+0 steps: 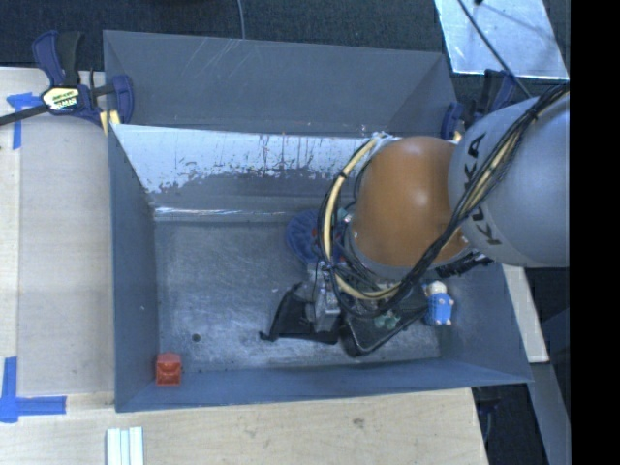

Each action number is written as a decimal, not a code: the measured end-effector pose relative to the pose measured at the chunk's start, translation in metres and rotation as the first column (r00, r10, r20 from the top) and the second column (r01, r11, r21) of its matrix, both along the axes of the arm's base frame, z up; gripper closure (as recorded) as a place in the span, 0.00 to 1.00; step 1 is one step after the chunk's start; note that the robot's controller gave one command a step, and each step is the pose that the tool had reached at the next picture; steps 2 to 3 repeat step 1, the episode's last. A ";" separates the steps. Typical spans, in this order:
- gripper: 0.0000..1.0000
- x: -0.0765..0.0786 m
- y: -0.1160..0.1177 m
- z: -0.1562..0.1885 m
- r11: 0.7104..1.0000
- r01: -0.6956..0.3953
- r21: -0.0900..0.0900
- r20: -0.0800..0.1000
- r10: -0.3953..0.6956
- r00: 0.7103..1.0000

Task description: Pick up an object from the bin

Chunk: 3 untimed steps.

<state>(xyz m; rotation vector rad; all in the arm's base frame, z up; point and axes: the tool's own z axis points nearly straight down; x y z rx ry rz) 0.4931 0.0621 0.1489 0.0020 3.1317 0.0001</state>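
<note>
My gripper is low over the bin floor, right of the middle, below the orange wrist cover. The flat black angular thing at its left is one of the gripper's own fingers. The second black piece just to the right, partly under the cables, is the gripper's other finger. A blue soft-looking thing peeks out behind the gripper, toward the back wall, mostly hidden by the cover.
A small blue-and-white bottle-like thing lies by the right wall. A small red block sits in the front left corner. The arm and its cables cover the bin's right part.
</note>
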 end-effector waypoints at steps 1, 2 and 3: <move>1.00 0.008 0.002 0.108 1.000 -0.003 0.001 0.002 0.003 1.000; 1.00 0.008 0.002 0.108 1.000 -0.003 0.001 0.002 0.003 1.000; 1.00 0.008 0.002 0.108 1.000 -0.003 0.001 0.002 0.003 1.000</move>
